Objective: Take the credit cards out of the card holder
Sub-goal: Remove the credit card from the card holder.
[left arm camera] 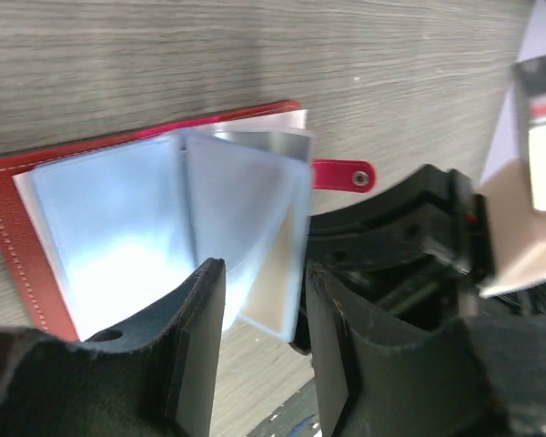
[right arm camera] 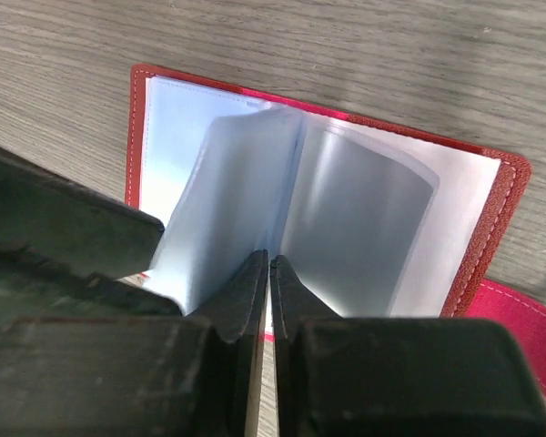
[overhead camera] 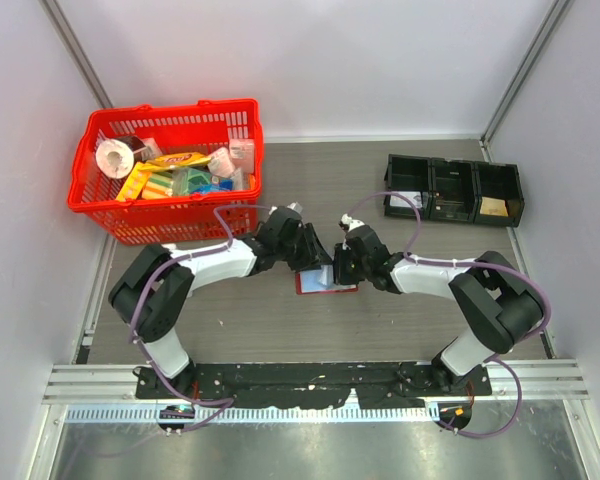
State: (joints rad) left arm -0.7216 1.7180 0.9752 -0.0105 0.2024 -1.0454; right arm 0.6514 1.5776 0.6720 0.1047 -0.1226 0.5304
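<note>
- We see the red stitched card holder (overhead camera: 325, 283) lying open mid-bench (overhead camera: 410, 325), its glossy pale blue pockets (right arm camera: 237, 200) fanned up.
- At 10 o'clock, a red mesh basket (overhead camera: 110, 215) holds packets.
- Our left end effector (left arm camera: 264, 271) straddles a pocket leaf, jaws apart.
- The right end effector (right arm camera: 269, 259) is pinched closed at the pockets' edge.

card holder (overhead camera: 325, 284) | red, lying open | pale blue pockets (right arm camera: 227, 209) fanned up

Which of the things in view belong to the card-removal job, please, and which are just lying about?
Job in hand: card holder, spread open; left gripper; right gripper.
Lying about: red basket; black compartment tray.
</note>
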